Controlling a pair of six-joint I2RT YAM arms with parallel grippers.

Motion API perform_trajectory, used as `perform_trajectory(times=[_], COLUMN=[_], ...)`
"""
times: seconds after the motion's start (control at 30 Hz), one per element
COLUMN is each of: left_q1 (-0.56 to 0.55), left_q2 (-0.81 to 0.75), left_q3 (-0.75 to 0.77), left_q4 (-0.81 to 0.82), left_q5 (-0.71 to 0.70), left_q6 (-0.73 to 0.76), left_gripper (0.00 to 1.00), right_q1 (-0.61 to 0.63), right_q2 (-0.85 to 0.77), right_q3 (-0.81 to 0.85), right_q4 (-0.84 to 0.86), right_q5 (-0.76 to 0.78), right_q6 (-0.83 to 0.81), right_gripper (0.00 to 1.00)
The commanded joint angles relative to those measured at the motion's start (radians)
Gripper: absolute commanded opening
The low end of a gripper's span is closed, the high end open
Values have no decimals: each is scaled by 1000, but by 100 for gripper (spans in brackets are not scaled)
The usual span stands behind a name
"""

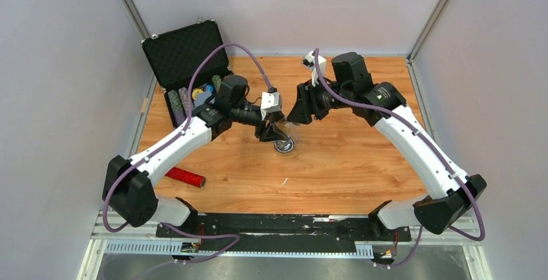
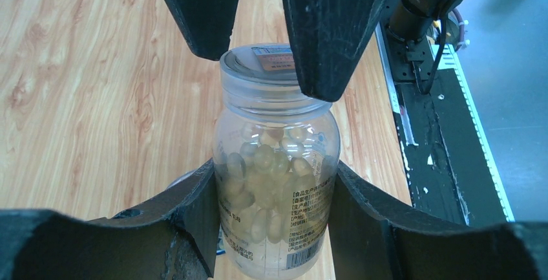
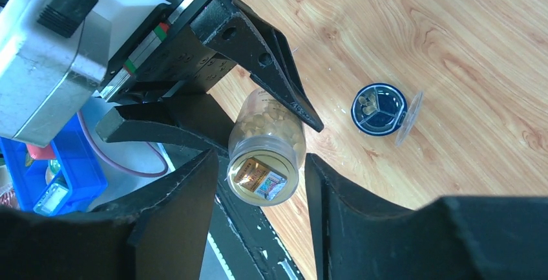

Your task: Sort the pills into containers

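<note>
A clear bottle (image 2: 274,163) full of pale yellow pills hangs above the wooden table, with my left gripper (image 2: 271,176) shut on its body. The bottle (image 3: 265,125) lies tilted, its cap (image 3: 263,176) pointing at the right wrist camera. My right gripper (image 3: 260,163) stands open with one jaw on each side of the cap and narrow gaps showing. From above, both grippers meet mid-table: left (image 1: 274,131), right (image 1: 294,115). The round container (image 3: 378,108) sits on the table below, dark-rimmed and divided, with a few pills (image 3: 368,104) in one compartment and its clear lid (image 3: 408,118) hinged open.
A black chip case (image 1: 187,53) stands open at the back left. A red cylinder (image 1: 184,176) lies near the front left. A blue bin (image 3: 64,170) shows in the right wrist view. Grey walls close in both sides.
</note>
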Motion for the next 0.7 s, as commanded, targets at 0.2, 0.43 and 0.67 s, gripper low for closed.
perform_trajectory(times=[0.2, 0.43, 0.67], left_q1=[-2, -3, -2], left_q2=[-9, -9, -7], left_q3=[50, 49, 43], left_q4=[46, 47, 55], left_q5=[26, 26, -17], left_q6=[7, 7, 16], left_gripper=[6, 6, 3], right_q1=[0, 0, 1], right_q2=[-2, 6, 30], right_q3=[-26, -30, 8], right_q4=[19, 7, 8], right_q5=[-1, -3, 25], right_q6=[9, 9, 145], right_gripper=[65, 50, 3])
